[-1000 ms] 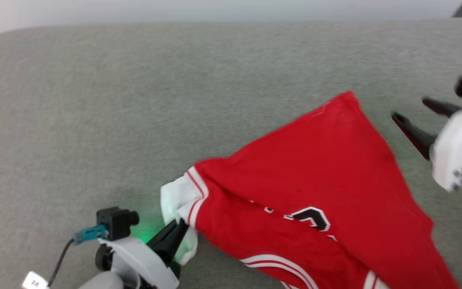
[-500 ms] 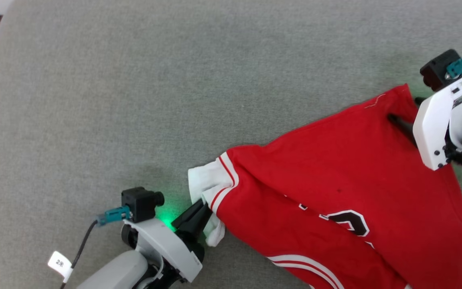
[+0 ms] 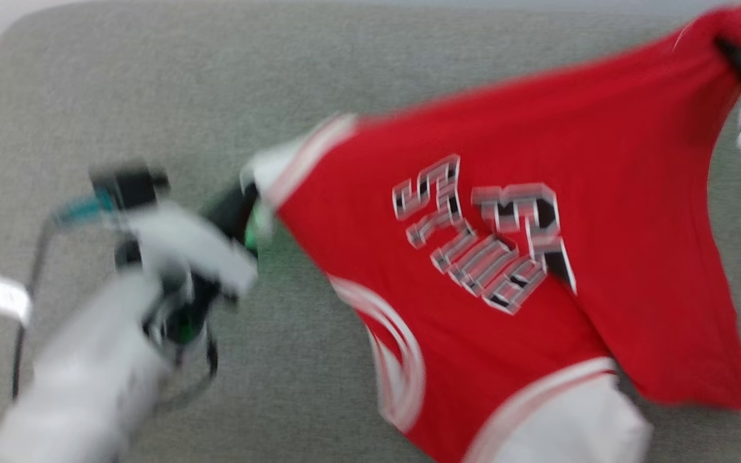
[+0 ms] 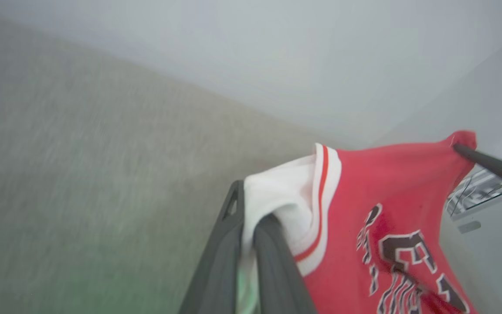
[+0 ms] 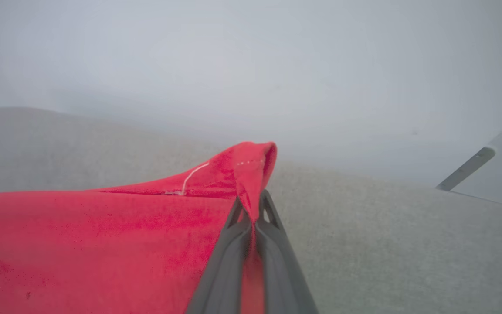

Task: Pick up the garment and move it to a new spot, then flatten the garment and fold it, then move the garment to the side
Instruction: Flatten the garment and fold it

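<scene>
The garment, a red jersey with white sleeves and black white-outlined characters, hangs stretched between both grippers above the grey surface. My left gripper is shut on its white sleeve, whose cloth is pinched between the dark fingers in the left wrist view. At the upper right my right gripper is shut on a red corner of the garment, which folds over the fingertips in the right wrist view. The lower sleeve droops toward the bottom edge. The head view is blurred.
The grey fabric surface stretches under and around the garment, with its rounded far-left corner visible. A pale wall lies beyond it. A cable runs along my left arm.
My right gripper closed on the garment's red corner. My left arm lifted, raising the garment off the surface and spreading it so the characters show.
</scene>
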Robot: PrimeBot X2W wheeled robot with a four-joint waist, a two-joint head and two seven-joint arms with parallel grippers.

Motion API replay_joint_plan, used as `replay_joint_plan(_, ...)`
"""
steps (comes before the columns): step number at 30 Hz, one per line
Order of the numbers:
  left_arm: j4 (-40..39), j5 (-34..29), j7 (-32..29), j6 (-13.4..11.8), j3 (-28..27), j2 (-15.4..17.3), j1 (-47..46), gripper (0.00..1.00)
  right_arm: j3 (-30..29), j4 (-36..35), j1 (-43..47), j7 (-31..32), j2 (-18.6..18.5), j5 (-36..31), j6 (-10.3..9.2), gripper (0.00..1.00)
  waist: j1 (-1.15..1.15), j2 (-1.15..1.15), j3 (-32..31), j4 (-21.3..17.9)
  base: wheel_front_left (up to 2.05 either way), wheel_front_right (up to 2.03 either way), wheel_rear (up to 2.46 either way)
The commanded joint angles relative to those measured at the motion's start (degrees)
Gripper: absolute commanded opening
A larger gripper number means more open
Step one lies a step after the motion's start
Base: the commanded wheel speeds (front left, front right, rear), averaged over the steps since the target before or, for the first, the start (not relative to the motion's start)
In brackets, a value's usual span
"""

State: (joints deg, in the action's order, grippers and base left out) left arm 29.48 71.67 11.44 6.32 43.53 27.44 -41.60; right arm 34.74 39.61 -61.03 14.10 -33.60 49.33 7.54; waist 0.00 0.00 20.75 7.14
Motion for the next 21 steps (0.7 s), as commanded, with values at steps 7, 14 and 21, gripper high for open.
replay_joint_plan(7, 5.8, -0.6, -3.2, -3.9, -4.7, 0.1, -20.2, 0.00, -6.7, 9.7, -10.7, -5.2, 1.3, -3.3, -0.19, 0.00, 0.00, 0.00, -0.4, -4.6, 0.00, 0.00, 0.00)
replay_joint_plan(14, 15.2, -0.6, -0.6, -5.1, -10.4, -1.8, -40.1, 0.00, -13.7, 18.2, -24.8, -11.6, 2.6, -7.0, -0.53, 0.00, 0.00, 0.00, 2.1, -6.8, 0.00, 0.00, 0.00)
replay_joint_plan(21, 20.9, -1.2, 2.4, -1.8, -12.6, -3.9, -49.5, 0.00, -15.6, 22.4, -30.6, -18.5, 5.3, -10.3, -0.53, 0.00, 0.00, 0.00, 2.0, -7.5, 0.00, 0.00, 0.00)
